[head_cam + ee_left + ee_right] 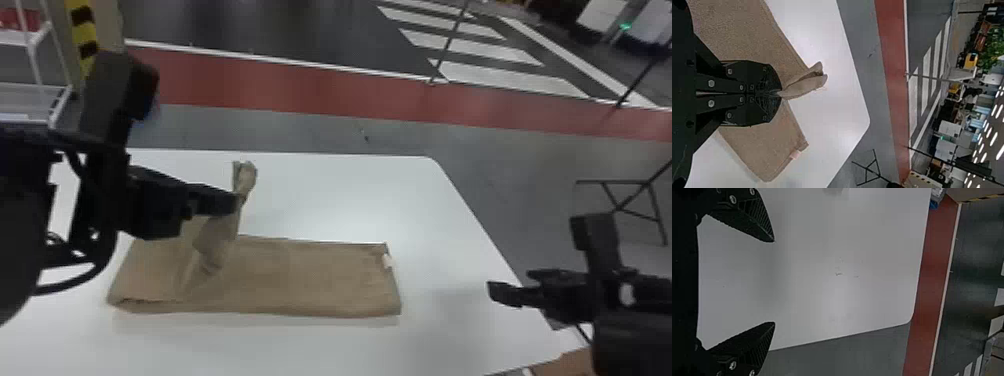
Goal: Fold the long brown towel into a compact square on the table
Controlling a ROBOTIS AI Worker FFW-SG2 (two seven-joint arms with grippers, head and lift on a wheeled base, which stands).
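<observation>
White rack: at your far left, beyond the table, with a red item on its upper shelf.
Left gripper: fingers together, clamped on a raised fold, with a loose tuft poking past the tips.
Brown towel: left of centre, partly lifted, the rest flat on the table. It looks light and limp, not fragile, with little slip; expect sagging. Take the layers together near an edge or corner.
Pale tag: on the towel's right end; pinch the cloth beside it, not the tag.
Right gripper: fingers wide apart, nothing between them, right of the towel.
Brown object: bottom right; you can't tell whether it's a container.
</observation>
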